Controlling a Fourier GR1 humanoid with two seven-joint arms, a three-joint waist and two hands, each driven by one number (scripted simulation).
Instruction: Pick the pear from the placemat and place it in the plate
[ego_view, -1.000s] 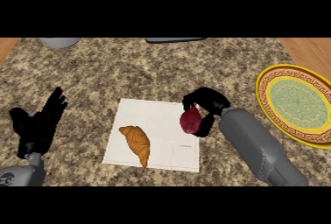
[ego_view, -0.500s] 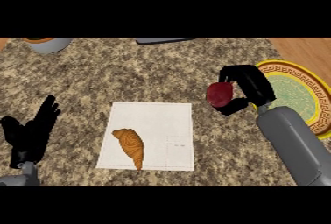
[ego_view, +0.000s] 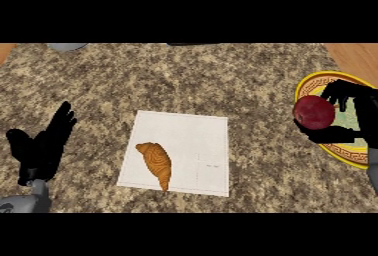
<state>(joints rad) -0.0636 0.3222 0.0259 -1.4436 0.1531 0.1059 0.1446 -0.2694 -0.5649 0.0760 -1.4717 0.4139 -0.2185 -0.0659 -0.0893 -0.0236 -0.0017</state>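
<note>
In the head view, a speckled brown stone counter (ego_view: 221, 75) is seen from above. A flat white square placemat (ego_view: 193, 137) is laid near the middle of it, and every place here is told from that placemat.

A long orange-brown croissant (ego_view: 156, 164) is laid on the left part of the placemat, with its thin tip pointed at the near edge.

The dark red, rounded pear (ego_view: 314, 112) is not on the placemat. It is found well to the right of it, over the left edge of a round yellow plate (ego_view: 319, 80) with a red patterned rim and a pale green middle. The pear is held in the black right hand (ego_view: 348, 95). The fingers are curled over its far side and the thumb is tucked under its near side, so it is pinched between them. Whether the pear touches the plate cannot be told. Part of the plate is hidden by the hand and the pear.

The black left hand (ego_view: 40, 150) is seen to the left of the placemat, near the view's left edge. It is kept open, with its fingers straight and pointed away from the robot, and nothing is held in it. It is apart from the placemat.

A small grey rounded thing (ego_view: 68, 46) is seen far behind the placemat, at the top left. Only a bit of it is shown.
</note>
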